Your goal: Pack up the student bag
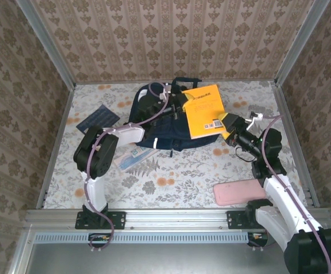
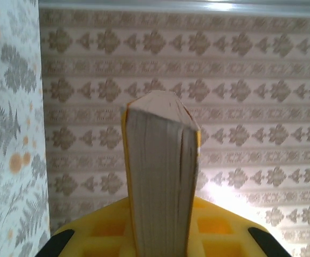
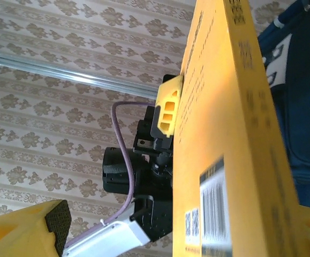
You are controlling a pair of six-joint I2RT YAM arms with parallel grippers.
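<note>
The left gripper pinches the book over the bag, which lies at the far middle of the table. The right gripper stands spread about the book's near corner. Best to hold the pinch firm and slide the book edge-first into the opening. The bag's inside is hidden.

— How is the left arm set?
— It rises from its base at the near rail and folds at the elbow. The forearm reaches toward the far middle. The left gripper is clamped on the edge of a yellow book, with a yellow finger against each cover.
— And the right arm?
— It leans inward from the near right. The right gripper is at the book's near corner, jaws spread wide, and one finger stands clear of the cover.
</note>
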